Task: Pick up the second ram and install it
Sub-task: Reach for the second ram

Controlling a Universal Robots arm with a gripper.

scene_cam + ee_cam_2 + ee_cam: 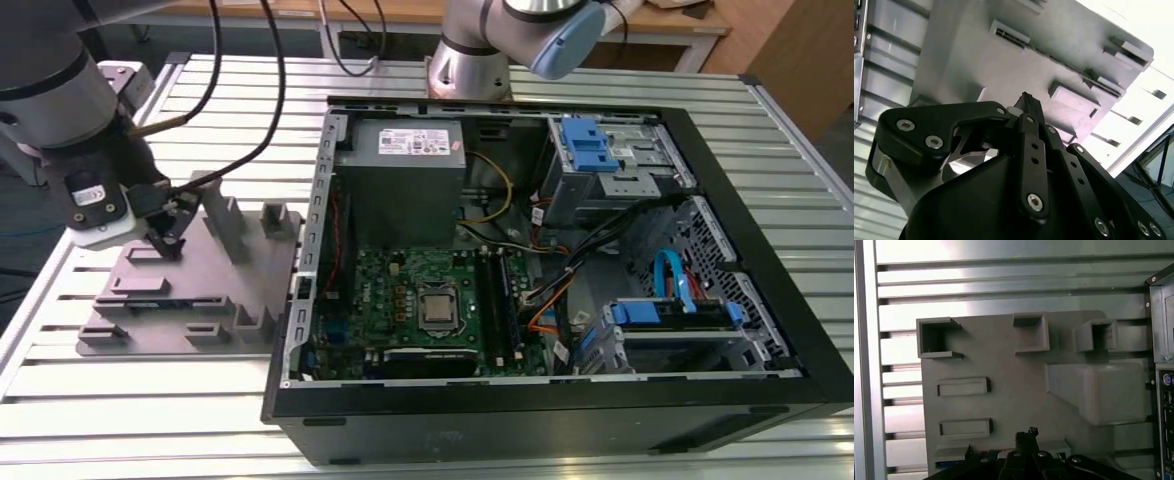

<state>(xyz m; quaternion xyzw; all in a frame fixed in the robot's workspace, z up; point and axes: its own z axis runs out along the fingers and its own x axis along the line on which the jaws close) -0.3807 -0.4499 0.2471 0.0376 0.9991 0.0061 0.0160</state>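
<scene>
Slatted metal counter (160, 420) right across, and the open computer case (534, 425) lying on it is our landmark. Off the case's left wall, as the exterior view has it, here's the hand (168, 246), down low over the grey fixture tray (154, 318), which sits just beside that wall. The second wrist view shows the hand (1025, 98) with its fingertips drawn narrow, pinched together with nothing between them. The first wrist view has the hand (1027, 432) poised over the tray's flat floor (1004, 400).

What's in the tray? Raised grey blocks, slotted holders, and the second ram (144, 302). It's a dark bluish strip set between low holders, near the hand but out of its grip.

Now into the case. There's a grey power supply (400, 190) against the back wall and a green motherboard (387, 285) on the floor, with the square silver CPU (438, 310) seated in it. Loose cables (561, 270) run across, and drive cages (667, 312) with blue tabs stand along the case's right wall.
</scene>
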